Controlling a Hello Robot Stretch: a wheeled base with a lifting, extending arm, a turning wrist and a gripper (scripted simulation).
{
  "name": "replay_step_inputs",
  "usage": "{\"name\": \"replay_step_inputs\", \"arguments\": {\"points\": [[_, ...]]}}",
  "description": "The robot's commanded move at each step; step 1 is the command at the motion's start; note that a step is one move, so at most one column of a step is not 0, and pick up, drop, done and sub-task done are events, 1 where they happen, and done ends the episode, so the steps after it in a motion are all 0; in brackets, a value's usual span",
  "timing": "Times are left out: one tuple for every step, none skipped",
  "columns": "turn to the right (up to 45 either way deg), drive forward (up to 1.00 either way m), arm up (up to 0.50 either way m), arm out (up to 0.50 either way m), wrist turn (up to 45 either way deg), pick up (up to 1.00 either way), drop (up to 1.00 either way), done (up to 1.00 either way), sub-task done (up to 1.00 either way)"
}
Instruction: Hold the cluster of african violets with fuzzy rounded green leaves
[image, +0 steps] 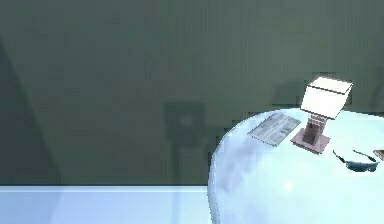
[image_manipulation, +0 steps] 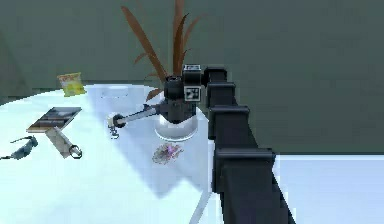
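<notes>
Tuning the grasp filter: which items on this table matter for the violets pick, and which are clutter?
Job:
small pink-and-green cluster, likely the violets
gripper

Lying about:
tall red-leaved potted plant
book
sunglasses
yellow item
lamp

A small purplish-green clump (image_manipulation: 166, 152) lies low on the white table (image_manipulation: 110, 168)

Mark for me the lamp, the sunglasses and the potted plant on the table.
lamp (image: 327, 97), forward view, on its white shade.
sunglasses (image: 358, 159), forward view, on the dark frame.
potted plant (image_manipulation: 176, 128), arm side view, on its white pot.
</notes>
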Motion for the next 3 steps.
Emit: {"name": "replay_step_inputs", "arguments": {"points": [[0.0, 0.0, 0.0, 0.0, 33.0, 0.0, 0.0, 0.0, 0.0], [0.0, 0.0, -0.24, 0.0, 0.0, 0.0, 0.0, 0.0, 0.0], [0.0, 0.0, 0.0, 0.0, 0.0, 1.0, 0.0, 0.0, 0.0]]}}
